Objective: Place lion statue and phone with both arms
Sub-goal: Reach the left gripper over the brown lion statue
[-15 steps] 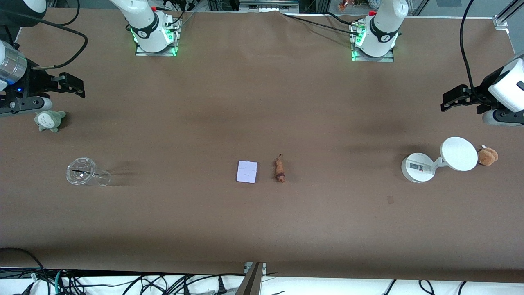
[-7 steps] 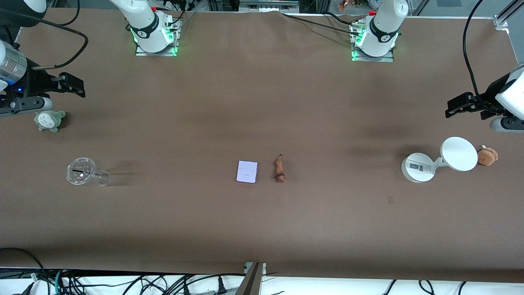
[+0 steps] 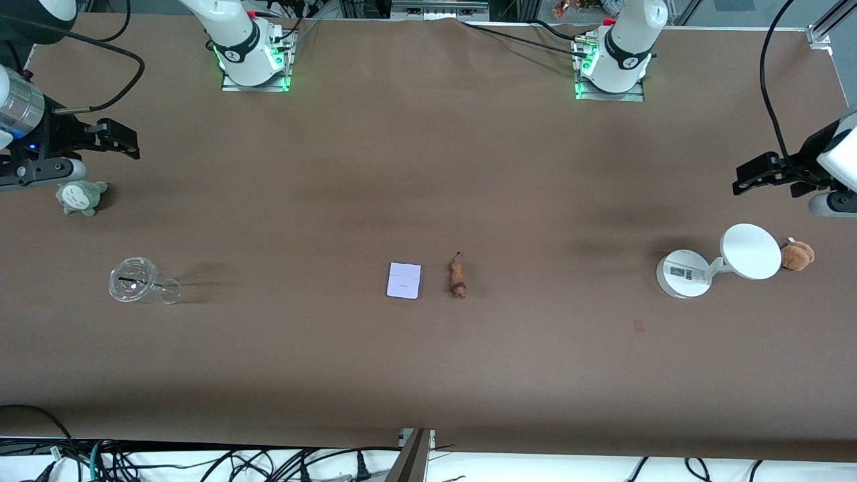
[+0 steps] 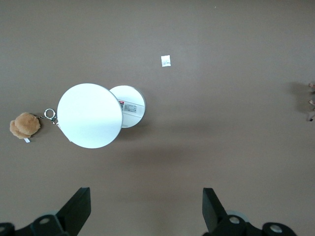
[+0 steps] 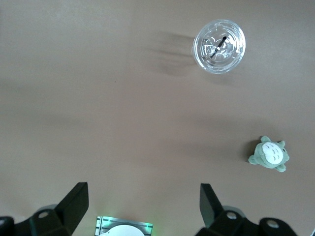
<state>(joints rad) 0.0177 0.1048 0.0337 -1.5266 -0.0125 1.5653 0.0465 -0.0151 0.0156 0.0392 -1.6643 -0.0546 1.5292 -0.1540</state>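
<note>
Both items set down mid-bench.
Lay side by side: phone (image 3: 404, 280), lion statue (image 3: 458, 278); left gripper (image 4: 146, 209) and right gripper (image 5: 143, 204) spread wide, empty, parked at bench ends.

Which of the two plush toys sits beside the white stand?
The brown plush toy, at the left arm's end of the table, right next to the white stand and its disc. The grey-green plush toy lies at the right arm's end, near the clear cup.
</note>
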